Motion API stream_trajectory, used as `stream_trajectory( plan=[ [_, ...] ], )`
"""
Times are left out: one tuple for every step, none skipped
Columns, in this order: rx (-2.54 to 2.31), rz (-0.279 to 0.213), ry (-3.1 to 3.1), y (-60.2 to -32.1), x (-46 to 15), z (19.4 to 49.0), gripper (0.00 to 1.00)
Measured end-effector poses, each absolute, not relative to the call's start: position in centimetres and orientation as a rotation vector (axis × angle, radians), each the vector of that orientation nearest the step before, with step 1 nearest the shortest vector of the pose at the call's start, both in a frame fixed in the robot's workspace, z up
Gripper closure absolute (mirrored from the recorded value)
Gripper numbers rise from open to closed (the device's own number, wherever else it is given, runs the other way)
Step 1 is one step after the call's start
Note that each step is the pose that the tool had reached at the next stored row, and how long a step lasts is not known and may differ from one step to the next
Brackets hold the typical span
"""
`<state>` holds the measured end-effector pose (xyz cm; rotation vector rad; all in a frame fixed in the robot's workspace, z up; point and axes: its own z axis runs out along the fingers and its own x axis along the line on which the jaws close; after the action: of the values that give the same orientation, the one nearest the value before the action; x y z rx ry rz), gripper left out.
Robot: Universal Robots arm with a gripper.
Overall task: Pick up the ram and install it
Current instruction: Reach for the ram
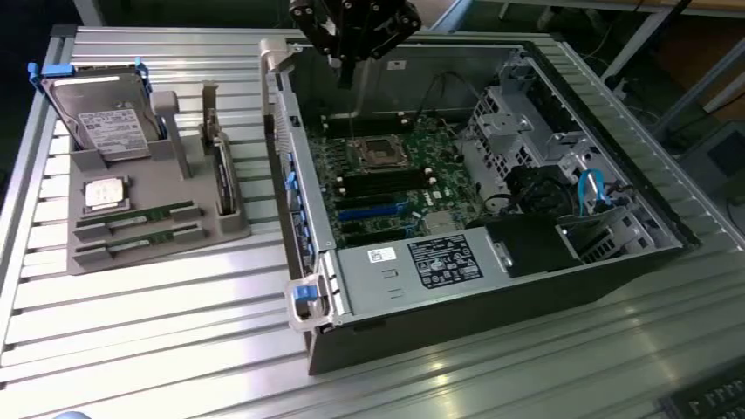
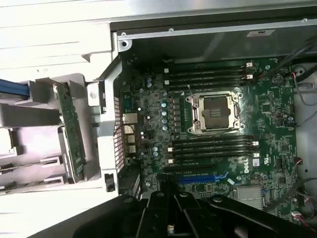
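DELL logo (image 2: 246,167), on motherboard (image 2: 163,114)

I've got a ribbed metal tabletop (image 1: 152,332) here. Grey parts holder (image 1: 157,237) sits near one side edge, with the open PC case (image 1: 466,292) alongside.

Matt grey plastic holder (image 1: 227,229); green circuit-board ram (image 1: 149,215); ribbed metal table (image 1: 140,314)

Green motherboard (image 1: 390,179) with one blue slot (image 1: 372,210), in a black case (image 1: 466,323); grey holder (image 1: 157,253) bearing green ram (image 1: 142,215) and silver drive (image 1: 99,109) with white label (image 1: 117,133); ribbed silver table (image 1: 174,349); black gripper (image 1: 349,35); blue cable (image 1: 594,192)
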<state>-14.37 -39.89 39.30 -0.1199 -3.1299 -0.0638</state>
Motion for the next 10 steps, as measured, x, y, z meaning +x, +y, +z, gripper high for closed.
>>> stream_trajectory(
  plan=[
    [-0.12, -0.064, -3.13, -39.9, -15.2, 39.3, 0.89],
    [-0.12, -0.064, -3.13, -39.9, -15.5, 39.3, 0.89],
    [-0.12, -0.064, -3.13, -39.9, -16.1, 39.3, 0.89],
    [-0.12, -0.064, -3.13, -39.9, -16.5, 39.3, 0.89],
    [-0.12, -0.064, -3.13, -39.9, -17.0, 39.3, 0.89],
    [-0.12, -0.064, -3.13, -39.9, -17.5, 39.3, 0.89],
    [-0.12, -0.064, -3.13, -39.9, -17.9, 39.3, 0.89],
    [-0.12, -0.064, -3.13, -39.9, -18.4, 39.3, 0.89],
    [-0.12, -0.064, -3.13, -39.9, -18.8, 39.3, 0.89],
    [-0.12, -0.064, -3.13, -39.9, -19.3, 39.2, 0.89]
  ],
)
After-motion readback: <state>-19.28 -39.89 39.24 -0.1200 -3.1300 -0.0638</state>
